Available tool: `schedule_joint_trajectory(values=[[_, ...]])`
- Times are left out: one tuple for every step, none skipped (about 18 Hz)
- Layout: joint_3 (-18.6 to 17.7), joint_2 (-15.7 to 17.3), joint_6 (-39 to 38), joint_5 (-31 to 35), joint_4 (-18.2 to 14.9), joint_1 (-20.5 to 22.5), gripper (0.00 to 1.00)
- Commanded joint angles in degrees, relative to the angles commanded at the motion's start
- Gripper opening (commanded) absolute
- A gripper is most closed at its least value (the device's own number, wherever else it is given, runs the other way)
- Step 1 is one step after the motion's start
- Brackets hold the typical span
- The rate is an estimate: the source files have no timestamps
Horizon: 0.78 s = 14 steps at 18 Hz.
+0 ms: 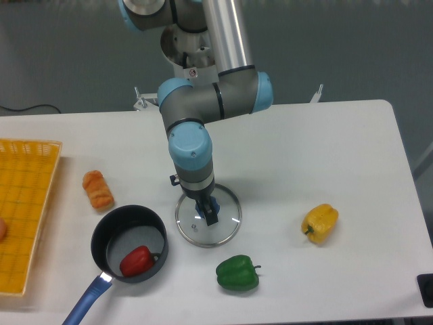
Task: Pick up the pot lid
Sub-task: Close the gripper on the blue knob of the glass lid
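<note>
1. Glass seems used for the pot lid (226,218), so it is judged stiff, slippery and breakable.
2. It is laid flat on the table (325,149) beside the pot (110,229), where a red pepper (137,260) is kept.
3. Its middle is judged best to hold; the gripper (210,215) is seen there, but open or shut cannot be told.

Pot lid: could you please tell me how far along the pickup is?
In hand: the approach or the grasp; the gripper is over the centre of the pot lid. I cannot tell whether the jaws are shut. Left: the lift; the lid lies flat on the table.
</note>
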Motion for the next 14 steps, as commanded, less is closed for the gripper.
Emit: schedule_joint_trajectory(values=[[0.0, -0.3, 0.0, 0.1, 0.5, 0.0, 1.0], [0.0, -0.8, 0.1, 0.1, 0.6, 0.0, 1.0], [0.0, -0.8, 0.0, 0.1, 0.6, 0.0, 1.0], [0.0, -0.9, 0.0, 0.1, 0.7, 0.0, 1.0], [0.0, -1.0, 0.0, 0.0, 0.7, 0.0, 1.0], [0.0, -1.0, 0.1, 0.0, 0.7, 0.0, 1.0], [0.0, -1.0, 0.1, 0.0, 0.7, 0.0, 1.0], [0.0, -1.0, 0.1, 0.0, 0.7, 0.0, 1.0], [0.0, -1.0, 0.1, 0.0, 0.7, 0.0, 1.0], [-0.1, -1.0, 0.1, 0.0, 0.7, 0.0, 1.0], [-0.1, -1.0, 0.1, 0.0, 0.7, 0.0, 1.0], [-0.1, -1.0, 0.1, 0.1, 0.7, 0.0, 1.0], [-0.1, -1.0, 0.1, 0.0, 0.7, 0.0, 1.0], [-0.1, -1.0, 0.1, 0.0, 0.7, 0.0, 0.99]])
